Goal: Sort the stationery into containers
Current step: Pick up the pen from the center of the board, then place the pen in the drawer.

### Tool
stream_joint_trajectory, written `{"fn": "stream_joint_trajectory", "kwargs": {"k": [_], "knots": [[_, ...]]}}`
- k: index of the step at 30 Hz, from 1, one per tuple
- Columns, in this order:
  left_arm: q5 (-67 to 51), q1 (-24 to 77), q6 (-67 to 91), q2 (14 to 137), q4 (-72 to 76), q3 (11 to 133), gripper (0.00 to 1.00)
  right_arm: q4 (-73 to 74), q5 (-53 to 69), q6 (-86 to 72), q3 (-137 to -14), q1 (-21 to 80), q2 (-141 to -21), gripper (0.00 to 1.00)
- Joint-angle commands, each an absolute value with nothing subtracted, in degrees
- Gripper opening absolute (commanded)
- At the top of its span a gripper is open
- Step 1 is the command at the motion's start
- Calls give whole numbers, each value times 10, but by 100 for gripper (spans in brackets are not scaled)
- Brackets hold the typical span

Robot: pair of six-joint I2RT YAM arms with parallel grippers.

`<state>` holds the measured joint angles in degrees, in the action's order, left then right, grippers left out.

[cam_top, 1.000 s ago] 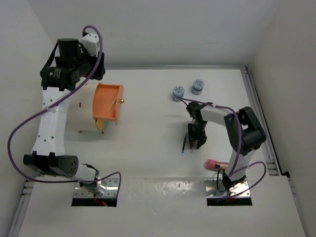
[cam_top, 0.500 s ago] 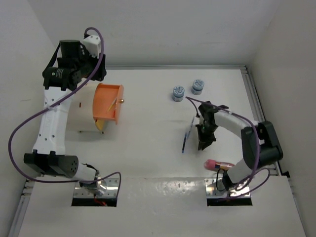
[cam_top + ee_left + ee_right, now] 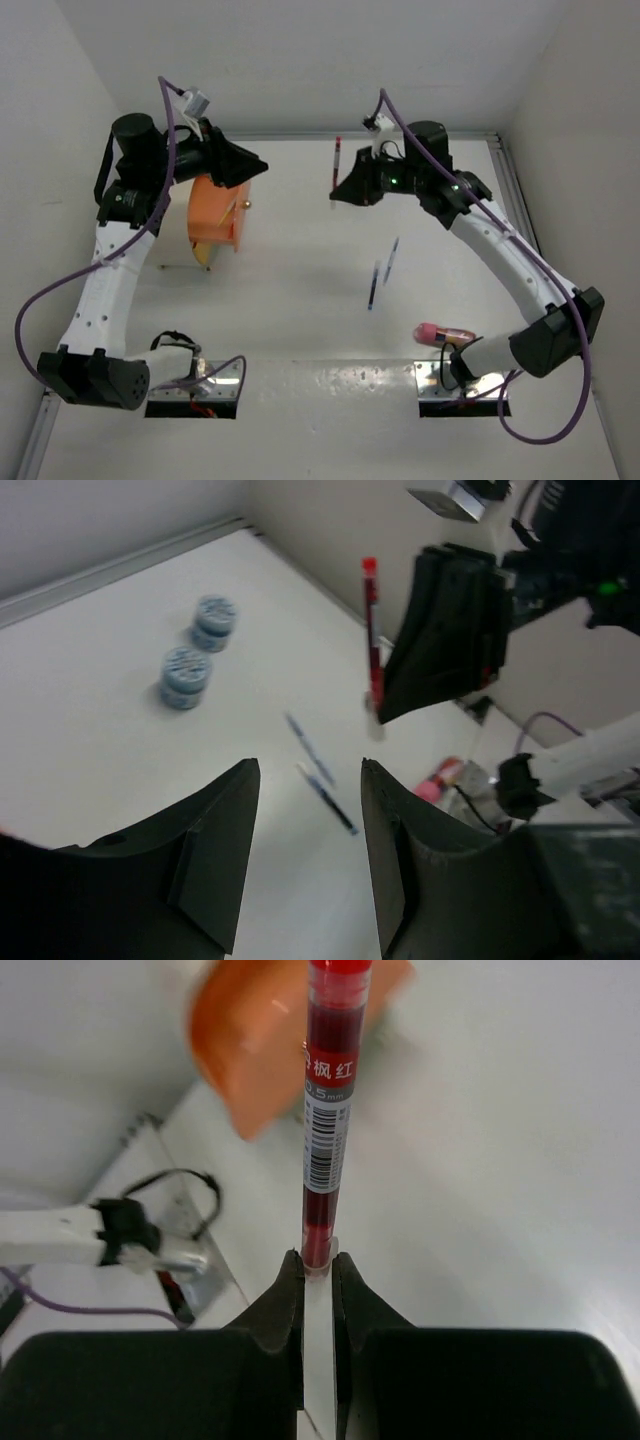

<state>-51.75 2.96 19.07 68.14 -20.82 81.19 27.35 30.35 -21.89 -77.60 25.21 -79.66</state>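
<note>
My right gripper [image 3: 318, 1258] is shut on the lower end of a red pen [image 3: 330, 1110], which stands upright from its tips. From above, the right gripper [image 3: 336, 194] hangs high over the back of the table with the red pen [image 3: 337, 158]. My left gripper [image 3: 260, 168] is open and holds nothing, pointing right above the orange drawer [image 3: 218, 208] of the cream drum [image 3: 168, 243]. Two blue pens [image 3: 392, 255] [image 3: 373, 287] lie mid-table. The pink-and-tan cylinder [image 3: 440, 333] lies near the right base. Two round blue-and-white pieces [image 3: 186, 673] [image 3: 214, 620] show in the left wrist view.
A raised rail [image 3: 520, 220] borders the table's right side. White walls close in the back and both sides. Purple cables loop off both arms. A small yellow piece [image 3: 203, 256] sits under the drawer's front.
The right gripper shut over the pens, then rose with the red pen and swung back and left. The left gripper swung right, out over the orange drawer.
</note>
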Motion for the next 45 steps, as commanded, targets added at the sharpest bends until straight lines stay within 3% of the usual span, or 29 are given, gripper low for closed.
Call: {"fn": "stream_joint_trajectory", "kwargs": {"k": [1,11,25,30,31,33,34,35,37,39,40,45], "knots": [[-623,64,326,672,-21,788,51,78,384,-297,-829,295,-825,0],[-612,113,320,687,-33,803,36,13,417,-362,-914,390,-874,0],[-642,113,328,712,-34,829,24,47,430,-338,-907,400,-876,0],[-678,99,289,750,-128,891,8,64,428,-330,-906,399,-875,0],[-678,92,286,752,-138,896,5,67,428,-330,-908,399,-877,10],[-672,72,258,758,-173,919,0,89,425,-324,-915,396,-879,43],[-665,66,231,771,-240,938,0,96,425,-323,-921,393,-881,64],[-640,50,199,779,-285,964,0,113,424,-323,-923,389,-881,72],[-547,35,85,807,-432,1052,0,142,419,-326,-921,361,-876,83],[-457,34,3,818,-520,1111,0,162,418,-323,-908,342,-869,83],[-350,36,-24,824,-537,1120,0,183,419,-321,-902,331,-867,83],[-104,31,-79,815,-585,1063,0,256,395,-256,-853,279,-839,83]]}}
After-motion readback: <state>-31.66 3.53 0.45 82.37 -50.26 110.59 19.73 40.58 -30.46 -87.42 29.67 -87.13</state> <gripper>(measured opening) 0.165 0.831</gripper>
